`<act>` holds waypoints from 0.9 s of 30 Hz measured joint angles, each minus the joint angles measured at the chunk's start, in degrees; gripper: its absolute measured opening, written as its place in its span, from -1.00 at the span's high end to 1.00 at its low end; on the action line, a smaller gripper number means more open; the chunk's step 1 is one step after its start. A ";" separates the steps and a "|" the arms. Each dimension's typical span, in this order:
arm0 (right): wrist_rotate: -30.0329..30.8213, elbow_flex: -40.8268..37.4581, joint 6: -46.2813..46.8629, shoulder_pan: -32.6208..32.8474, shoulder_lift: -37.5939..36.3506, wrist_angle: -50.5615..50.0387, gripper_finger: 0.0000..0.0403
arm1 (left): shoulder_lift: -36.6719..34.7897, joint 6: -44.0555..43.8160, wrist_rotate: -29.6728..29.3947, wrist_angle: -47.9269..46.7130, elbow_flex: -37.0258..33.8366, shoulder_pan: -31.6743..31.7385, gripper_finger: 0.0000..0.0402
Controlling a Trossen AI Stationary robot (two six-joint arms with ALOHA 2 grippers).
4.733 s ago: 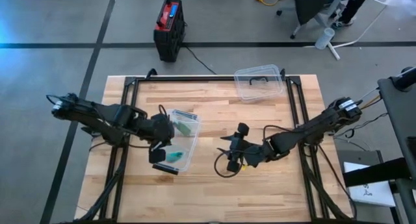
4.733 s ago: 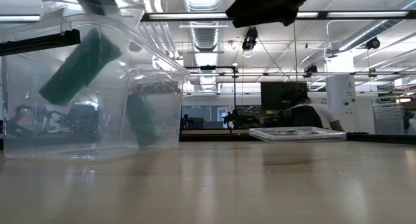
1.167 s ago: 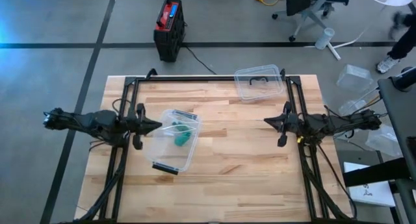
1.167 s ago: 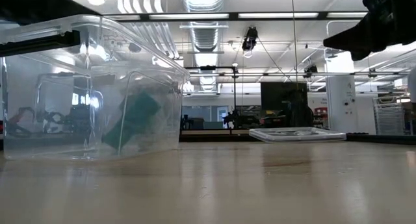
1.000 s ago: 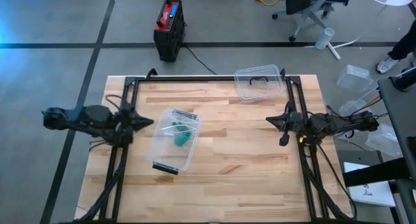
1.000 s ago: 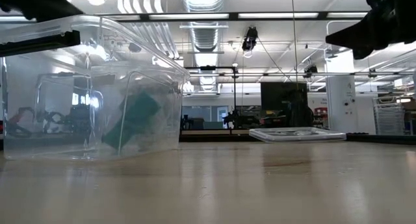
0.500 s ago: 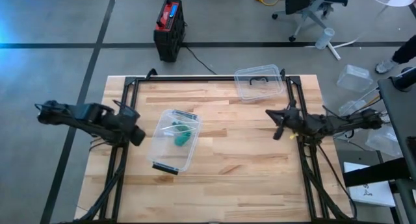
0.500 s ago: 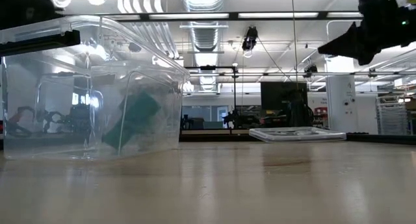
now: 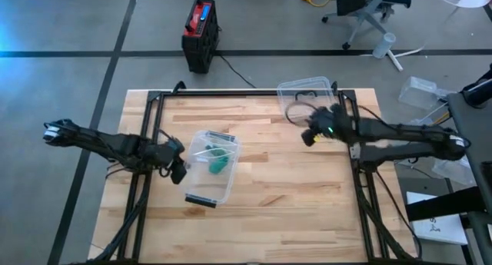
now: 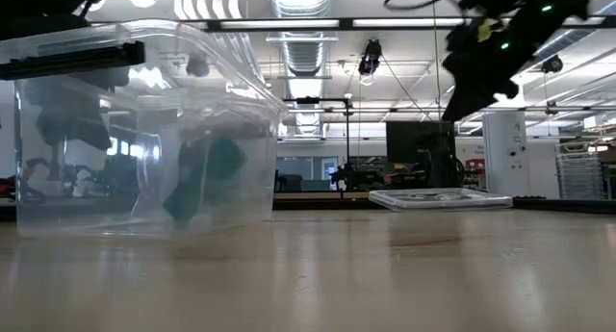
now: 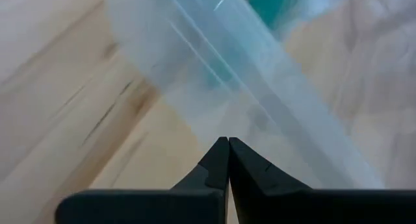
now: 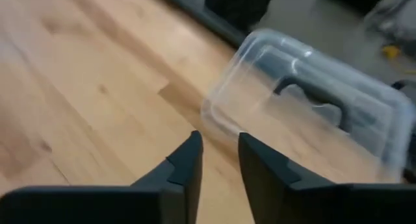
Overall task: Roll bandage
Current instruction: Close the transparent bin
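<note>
Bandage [image 9: 217,166] sits green inside the clear box [image 9: 201,187] on the table [image 9: 269,211]. Our left tool [image 9: 177,171], pinched together, touches the box's left wall. Our right tool [image 9: 307,137], slightly apart, nears the far lid [image 9: 306,97]; we should grip its edge gently.

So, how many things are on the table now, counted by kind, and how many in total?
Clear plastic container: 1
Clear plastic lid, at the far edge near the right gripper: 1
Green bandage rolls, lying inside the container: 2
Total: 4
The left gripper is at the container's near-left side.
</note>
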 joint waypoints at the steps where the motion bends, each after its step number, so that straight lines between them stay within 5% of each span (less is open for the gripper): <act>1: -3.76 1.06 -2.65 -2.90 2.61 0.43 0.51 | 0.18 0.00 0.02 2.60 -1.24 0.00 1.00; 9: -26.16 3.19 -13.32 -21.56 19.83 12.97 0.31 | 4.60 3.22 5.96 36.91 -10.86 -0.13 1.00; 16: -24.19 6.34 -11.71 -24.00 32.35 16.42 0.27 | 14.76 12.02 2.38 53.15 -11.75 -0.02 1.00; 21: -19.61 9.86 -11.78 -23.98 39.33 16.89 0.31 | 18.41 19.45 1.46 47.31 -6.23 0.54 1.00; 27: -21.25 11.62 -12.03 -23.02 43.88 16.26 0.32 | 14.22 23.80 -3.34 16.86 7.02 1.75 1.00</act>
